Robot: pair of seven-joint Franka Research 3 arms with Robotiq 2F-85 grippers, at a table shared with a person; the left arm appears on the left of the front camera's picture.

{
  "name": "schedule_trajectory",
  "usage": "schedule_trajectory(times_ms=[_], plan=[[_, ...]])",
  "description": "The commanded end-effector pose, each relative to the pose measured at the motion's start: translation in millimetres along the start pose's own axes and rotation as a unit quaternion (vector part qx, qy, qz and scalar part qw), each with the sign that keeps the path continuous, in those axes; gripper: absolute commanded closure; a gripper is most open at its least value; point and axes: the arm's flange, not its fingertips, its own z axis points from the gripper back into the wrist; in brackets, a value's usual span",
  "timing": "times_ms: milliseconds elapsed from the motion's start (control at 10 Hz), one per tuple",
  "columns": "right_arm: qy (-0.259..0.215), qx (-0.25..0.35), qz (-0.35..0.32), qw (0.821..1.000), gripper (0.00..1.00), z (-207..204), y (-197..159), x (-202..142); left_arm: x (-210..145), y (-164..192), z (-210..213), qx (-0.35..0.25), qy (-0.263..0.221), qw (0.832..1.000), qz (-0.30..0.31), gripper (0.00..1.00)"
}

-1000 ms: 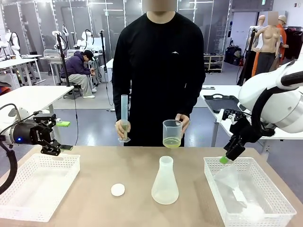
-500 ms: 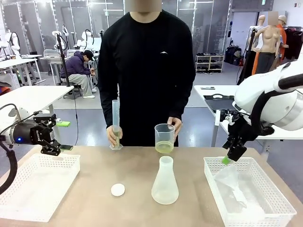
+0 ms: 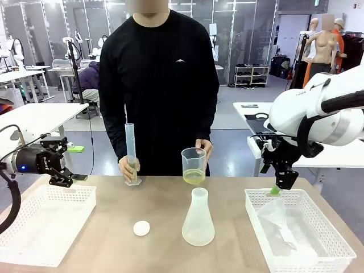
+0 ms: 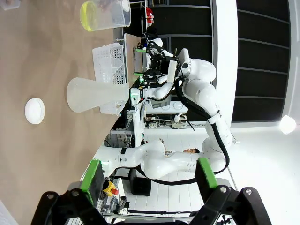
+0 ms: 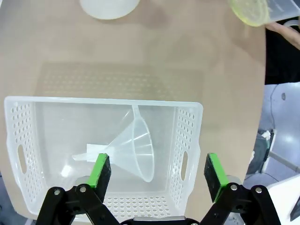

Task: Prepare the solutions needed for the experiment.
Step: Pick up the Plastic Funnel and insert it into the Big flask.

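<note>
The solutions show as a shallow yellow layer (image 3: 194,177) in a clear beaker (image 3: 194,165) that the person holds at the table's far edge; the same yellow liquid (image 4: 88,15) appears in the left wrist view and again (image 5: 251,11) in the right wrist view. The person's other hand stands a tall graduated cylinder (image 3: 131,151) on the table. An empty conical flask (image 3: 198,219) stands mid-table. My left gripper (image 3: 78,163) hangs open above the left basket (image 3: 57,189). My right gripper (image 3: 277,185) is open over the right basket (image 3: 284,193), above a clear funnel (image 5: 138,149).
A small white round cap (image 3: 141,228) lies on the table left of the flask. The funnel (image 3: 276,219) lies on its side in the right basket (image 5: 103,101). The flask (image 4: 96,93) and cap (image 4: 35,110) lie ahead of my left fingers (image 4: 91,173).
The person has stepped toward picture left and lowered the cylinder and beaker to the table. My right gripper has turned but barely shifted over the basket. The left arm is still.
</note>
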Motion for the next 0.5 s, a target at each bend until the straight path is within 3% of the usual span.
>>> schedule_trajectory(times_ms=[0, 100, 400], plan=[[0.021, 0.026, -0.014, 0.999, 0.0, 3, -12, -2, 1, 0, -2, 0.007, -0.005, 1.0, -0.003, 0.0], [0.0, 0.0, 0.0, 1.0, 0.0, 0, 0, 0, 1, 0, -2, 0.007, -0.005, 1.0, -0.003, 0.0], [0.004, 0.011, 0.001, 1.0, 0.0, -1, -4, -1, 1, 0, -2, 0.007, -0.005, 1.0, -0.003, 0.0]])
